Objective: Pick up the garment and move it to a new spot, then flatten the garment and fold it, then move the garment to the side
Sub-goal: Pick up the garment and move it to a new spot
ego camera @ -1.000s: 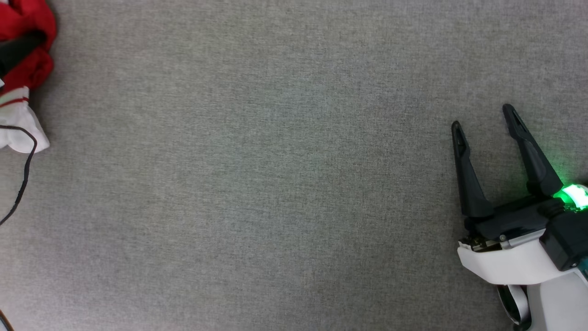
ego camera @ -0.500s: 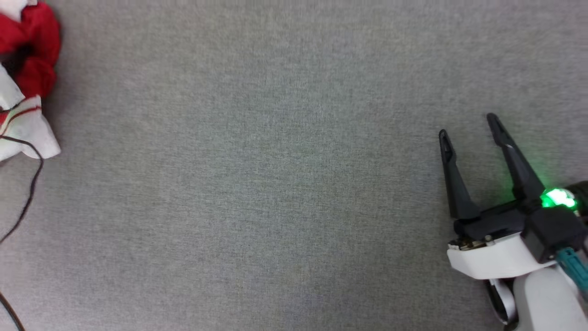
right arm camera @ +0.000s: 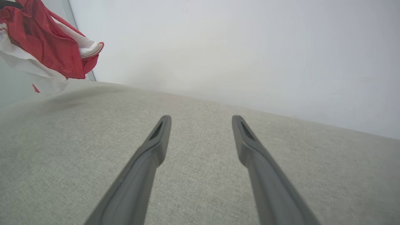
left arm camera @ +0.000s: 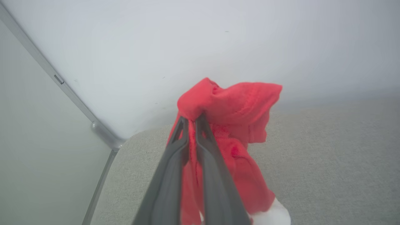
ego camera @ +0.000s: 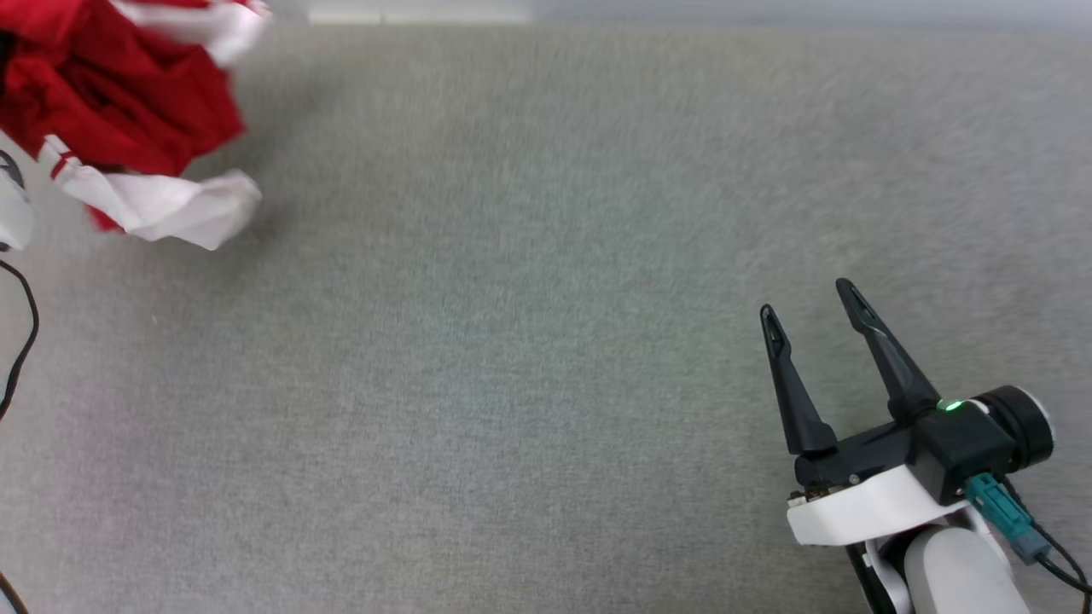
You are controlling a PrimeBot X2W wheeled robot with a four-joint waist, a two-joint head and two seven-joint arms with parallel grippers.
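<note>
While limp in tight-shut left jaws, red garment (left arm camera: 237, 103), white-sleeved; right jaws apart.

Head view: garment (ego camera: 119, 111) cut off by top and left edges, motion-blurred. Left wrist view: left gripper (left arm camera: 191, 119) covers its middle; bottom edge crops its lower folds

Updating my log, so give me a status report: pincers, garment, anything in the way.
Left pincer shut on garment, bunched, hanging above grey surface. Right pincer open, empty. Black cable dangles near left edge.
</note>
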